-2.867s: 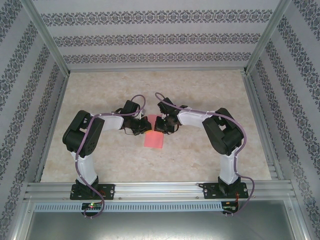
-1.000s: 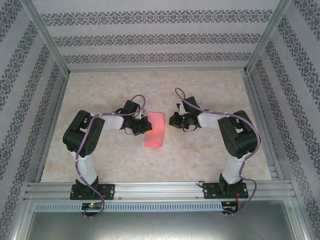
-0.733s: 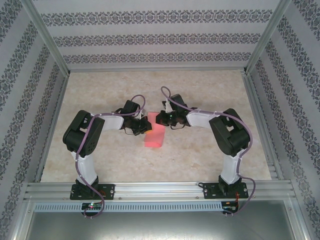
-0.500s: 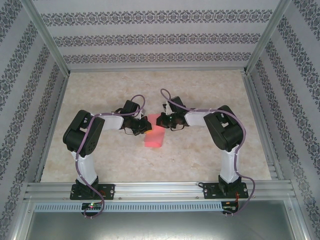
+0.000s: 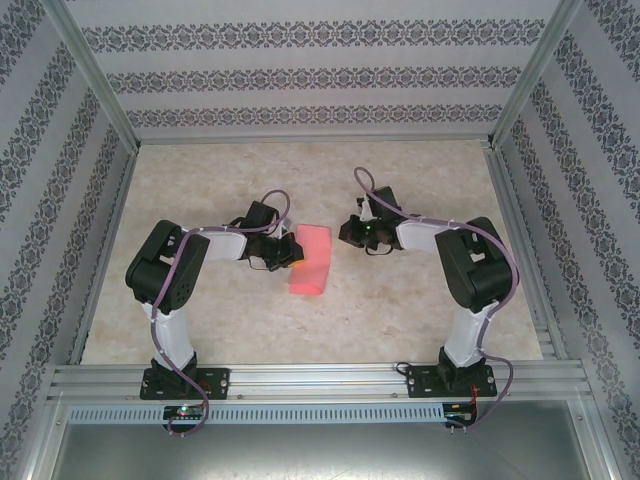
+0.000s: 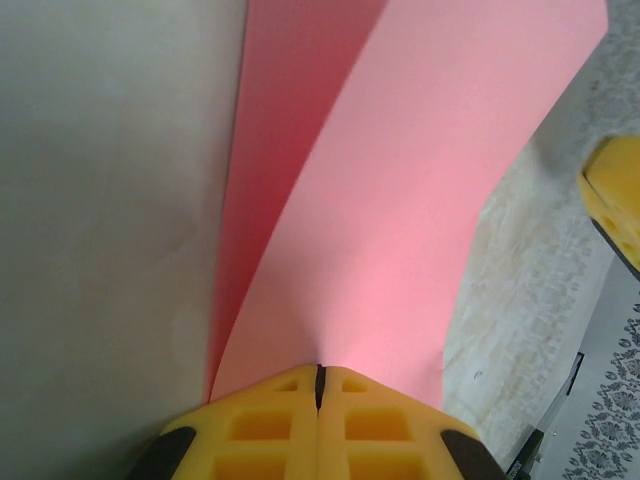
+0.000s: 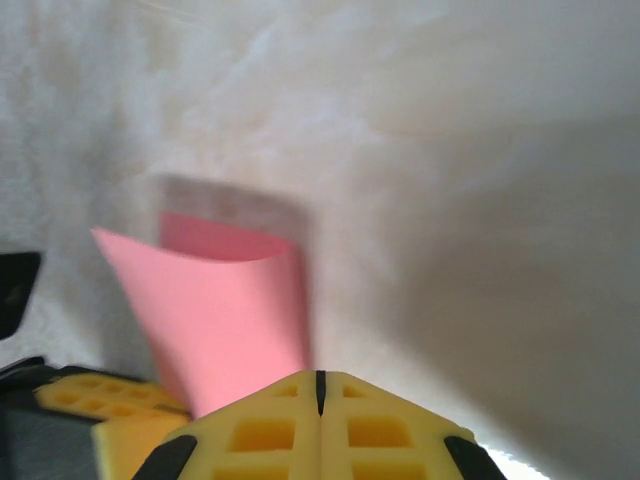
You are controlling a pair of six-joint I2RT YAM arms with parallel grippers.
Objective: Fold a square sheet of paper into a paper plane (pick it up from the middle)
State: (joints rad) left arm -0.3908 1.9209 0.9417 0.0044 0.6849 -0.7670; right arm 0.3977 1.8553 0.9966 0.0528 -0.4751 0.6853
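Top external view: first fold only begun, no plane shape yet.
Left gripper [image 5: 292,251] is clamped on the square sheet of paper [image 5: 312,262], which is curled over, uncreased, near the table [image 5: 430,180] middle. Right gripper [image 5: 345,232] is pressed together, empty, just beside it. All creases likely remain.

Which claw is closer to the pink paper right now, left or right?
Left. The left claw is shut on the left edge of the pink paper; the right claw is shut, apart from it, off its right side.
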